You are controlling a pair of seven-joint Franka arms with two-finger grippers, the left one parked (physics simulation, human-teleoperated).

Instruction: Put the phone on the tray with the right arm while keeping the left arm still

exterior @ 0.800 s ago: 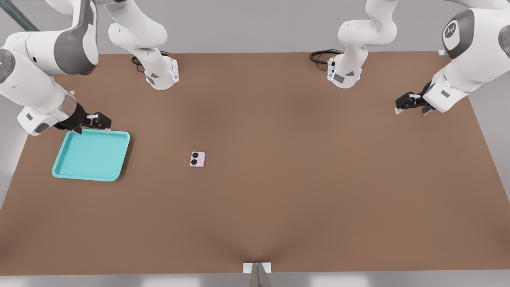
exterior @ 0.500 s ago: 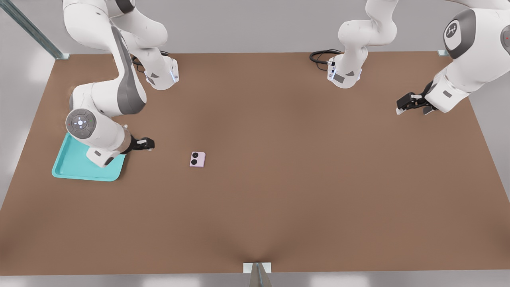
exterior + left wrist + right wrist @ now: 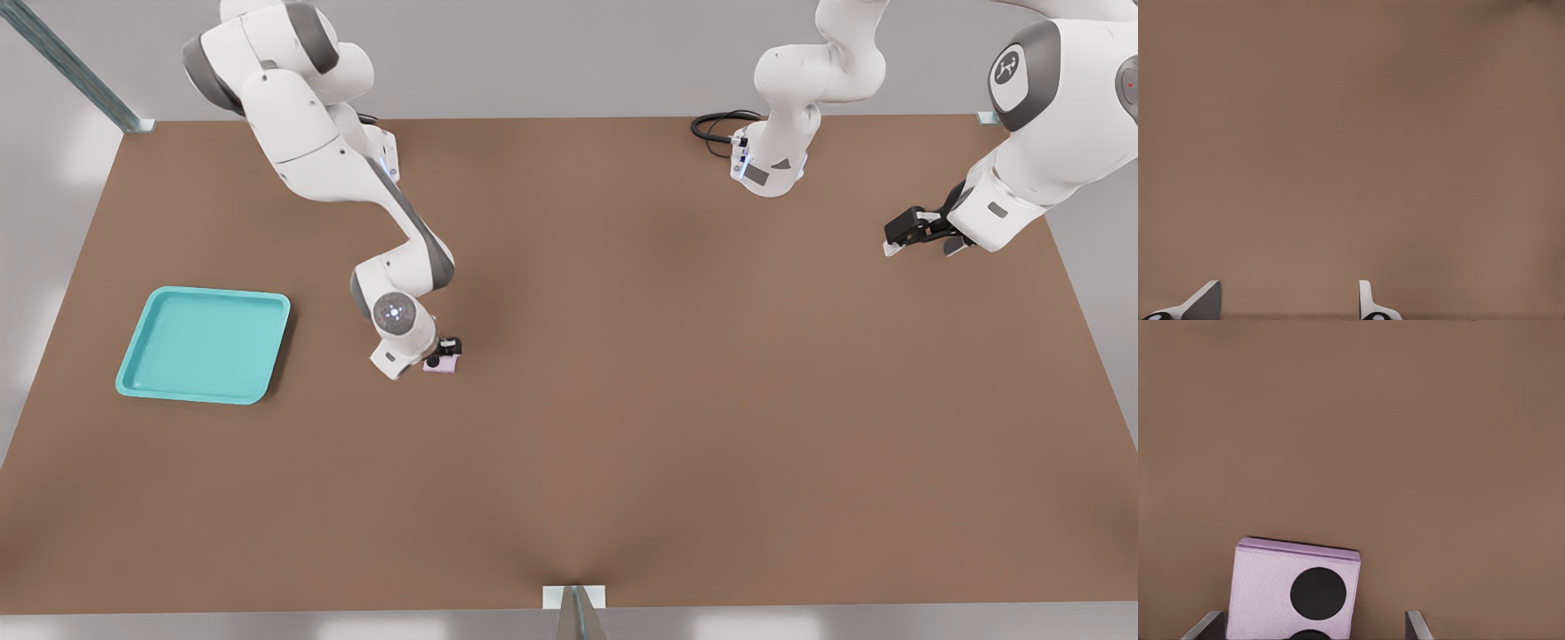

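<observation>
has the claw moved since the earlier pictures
Yes. The claw went from the tray toward the front view's right, onto the phone.

Brightly and evenly lit from overhead, without glare. Softly darkened across the middle of the brown matte tabletop (image 3: 711,400). Narrowly shadowed along the shallow turquoise plastic tray (image 3: 133,378) on the front view's right. Faintly shaded beneath the black two-finger gripper (image 3: 449,348), low over the pale pink squarish phone (image 3: 444,365). Slightly soft in both wrist views.

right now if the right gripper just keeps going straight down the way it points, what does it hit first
Most likely the phone: the gripper hangs just over it, fingers open and the phone off-centre between them. One fingertip may clip its edge; height is unclear. Beneath is the table.
</observation>
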